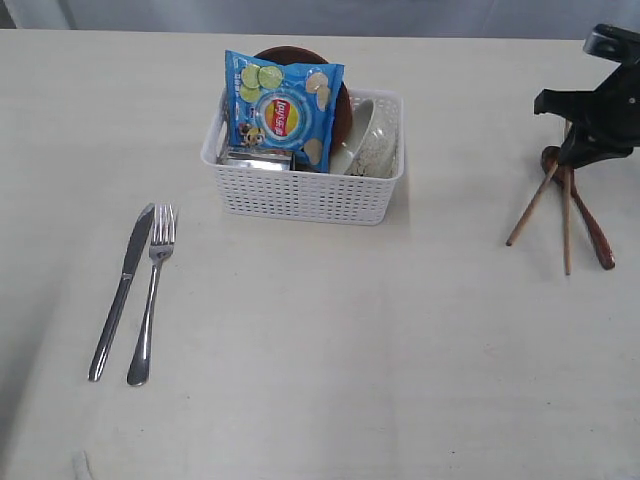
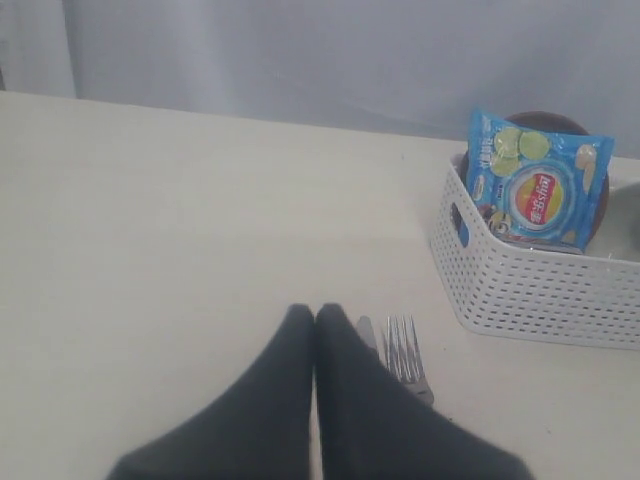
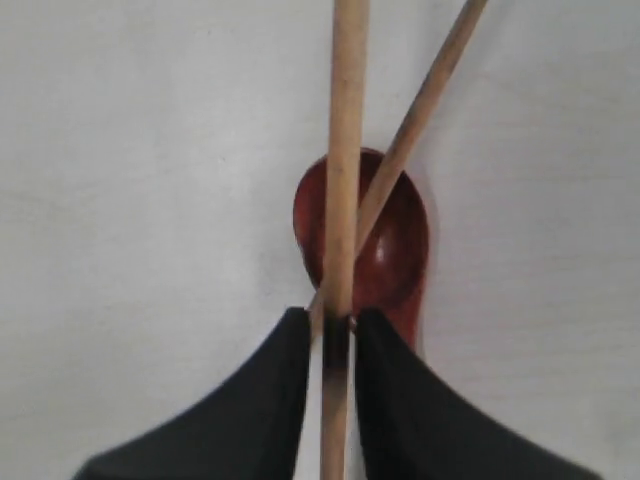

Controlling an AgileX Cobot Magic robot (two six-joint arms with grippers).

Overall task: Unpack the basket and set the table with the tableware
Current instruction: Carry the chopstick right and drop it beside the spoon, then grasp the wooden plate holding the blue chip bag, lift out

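A white basket (image 1: pixel 300 200) holds a brown plate (image 1: pixel 300 55), an off-white bowl (image 1: pixel 372 140), a steel cup (image 1: pixel 255 158) and a blue chip bag (image 1: pixel 283 110). On the table (image 1: pixel 330 350), a knife (image 1: pixel 122 290) and fork (image 1: pixel 152 300) lie side by side at the left. At the right, two wooden chopsticks (image 1: pixel 566 225) splay across a dark red spoon (image 1: pixel 590 225). My right gripper (image 3: pixel 333 318) straddles one chopstick (image 3: pixel 343 150) with a thin gap on each side, over the spoon's bowl (image 3: pixel 385 250). My left gripper (image 2: pixel 315 312) is shut and empty high above the table.
In the exterior view the right arm (image 1: pixel 600 110) stands at the right edge. The left wrist view shows the basket (image 2: pixel 530 290) with the chip bag (image 2: pixel 535 190) off to one side, and a grey wall behind the table.
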